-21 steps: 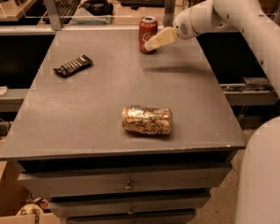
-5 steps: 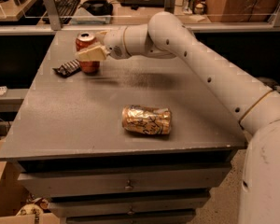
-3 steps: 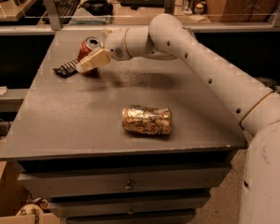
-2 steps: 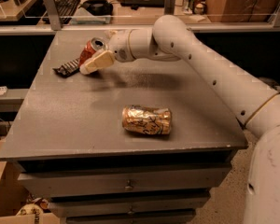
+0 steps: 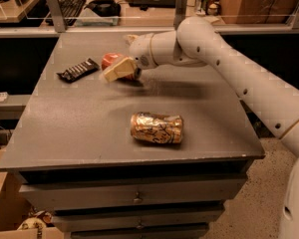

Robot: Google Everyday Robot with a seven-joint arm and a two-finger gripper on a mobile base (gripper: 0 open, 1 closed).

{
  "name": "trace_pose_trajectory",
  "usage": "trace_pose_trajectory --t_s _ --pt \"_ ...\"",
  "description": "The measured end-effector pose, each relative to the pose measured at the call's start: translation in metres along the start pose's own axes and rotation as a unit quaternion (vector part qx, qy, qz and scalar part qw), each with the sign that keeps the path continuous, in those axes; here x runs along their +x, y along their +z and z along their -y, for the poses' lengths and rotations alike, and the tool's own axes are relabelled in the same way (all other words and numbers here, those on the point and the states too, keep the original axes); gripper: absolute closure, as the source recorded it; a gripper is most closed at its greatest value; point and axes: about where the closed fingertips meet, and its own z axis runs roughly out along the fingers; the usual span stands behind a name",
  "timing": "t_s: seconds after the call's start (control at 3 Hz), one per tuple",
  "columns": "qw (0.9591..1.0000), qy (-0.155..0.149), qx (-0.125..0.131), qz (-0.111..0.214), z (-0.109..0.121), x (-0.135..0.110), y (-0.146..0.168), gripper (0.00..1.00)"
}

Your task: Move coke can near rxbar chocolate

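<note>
1. Since seven seconds ago, coke can has crossed from the far right to just beside rxbar chocolate.
2. Gripper sits at the can's near side. Set the can upright and retreat clear of the bar.
3. Gripper hides the can's lower body, but its jaws are open, and the can is tipped on its side.

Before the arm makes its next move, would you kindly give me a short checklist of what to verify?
1. The coke can sits near the rxbar chocolate: ok, close beside it.
2. The coke can stands upright: no, it is tipped on its side; the gripper, right at it, covers much of it.
3. The gripper's hold on the coke can: none, the jaws are open.
4. The rxbar chocolate lies flat on the table: ok.
5. The gold patterned can is out of the arm's way: ok, on its side nearer the front edge.
</note>
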Motion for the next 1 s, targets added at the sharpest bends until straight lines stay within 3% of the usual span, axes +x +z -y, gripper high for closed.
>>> trace_pose_trajectory --t_s 1.0 --pt "0.9996 0.004 -0.026 -0.014 -0.026 0.017 -0.012 0.00"
